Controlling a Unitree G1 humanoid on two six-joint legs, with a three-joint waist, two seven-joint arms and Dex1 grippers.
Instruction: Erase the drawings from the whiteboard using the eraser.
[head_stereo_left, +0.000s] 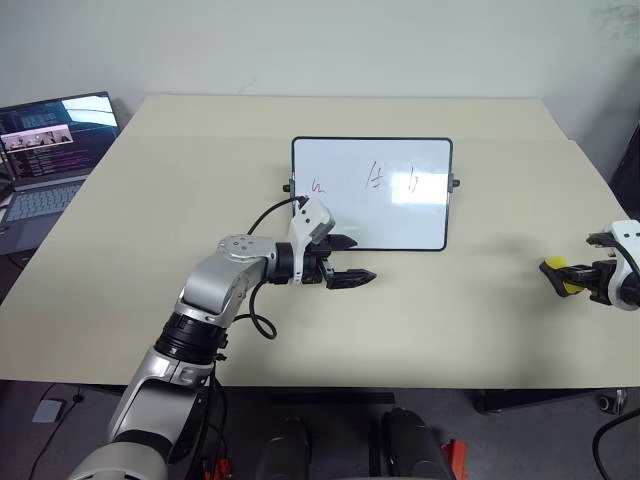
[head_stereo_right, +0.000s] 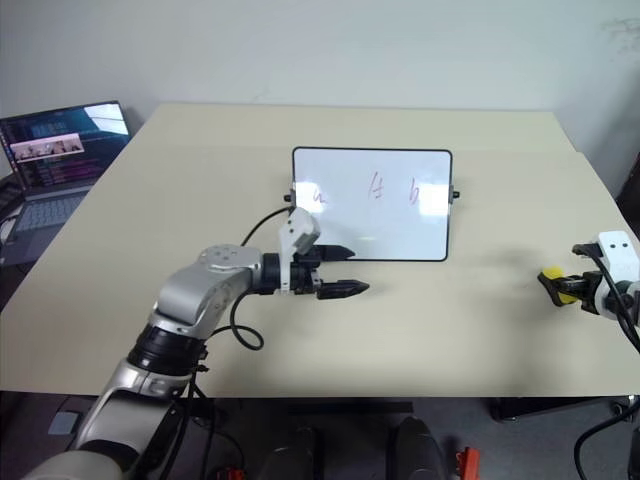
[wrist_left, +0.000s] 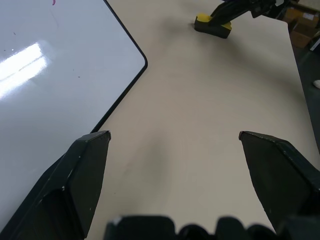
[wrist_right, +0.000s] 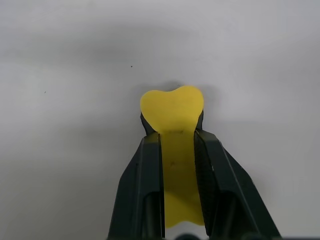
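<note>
The right gripper (wrist_right: 177, 145) is clamping the eraser (wrist_right: 173, 112), its two fingers (wrist_right: 147, 170) pressing in on the long yellow sides. The yellow body is bulging out beyond the fingertips and pinching narrow between them, so the block is judged to be soft, light foam that yields under pressure. The head views are showing the eraser at about 3 o'clock on the table (head_stereo_left: 200, 160), well apart from the whiteboard (head_stereo_left: 372, 225).

The left gripper (head_stereo_left: 338, 260) is hanging released, jaws wide apart, just off the board's near left corner at about 7 o'clock of the board. It is holding nothing.

The whiteboard is standing tilted near the table's centre, toward 12 o'clock. The drawings (head_stereo_left: 378, 180) are sitting in a row across its upper half: a reddish squiggle at the left, two darker marks to its right. All three are intact.

Judgement: the grip across the sides is sound, keeping the black base free to face the board. The glossy board may be prone to sliding under a wiping stroke; the open left gripper is well placed to steady its frame.
</note>
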